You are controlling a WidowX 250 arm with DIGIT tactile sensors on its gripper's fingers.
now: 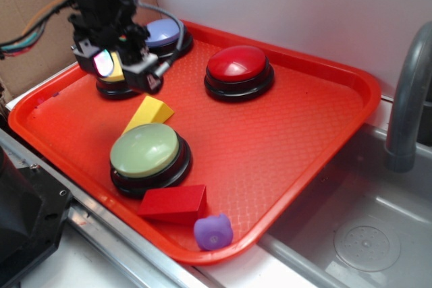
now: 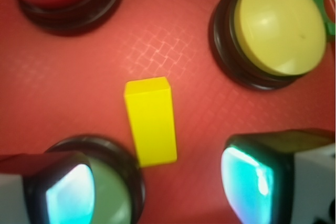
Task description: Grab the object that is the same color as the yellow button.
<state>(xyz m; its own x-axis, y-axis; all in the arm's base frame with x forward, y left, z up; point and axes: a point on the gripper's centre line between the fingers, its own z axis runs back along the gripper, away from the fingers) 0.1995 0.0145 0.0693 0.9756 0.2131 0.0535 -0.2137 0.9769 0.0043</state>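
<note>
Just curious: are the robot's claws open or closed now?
Open: the gripper has its fingers spread wide, holding nothing, above the yellow block.

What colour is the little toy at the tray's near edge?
Purple toy, clearest in the exterior view.

Plain white wall [image 1: 304, 5] behind, brown cardboard [image 1: 30, 5] at left, grey sink basin [image 1: 364, 234] with faucet [image 1: 408, 92] at right

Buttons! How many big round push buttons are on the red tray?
4. The blue button sits at the back, the red button beside it, the yellow button mostly hidden under the gripper, the green button in front.
</note>
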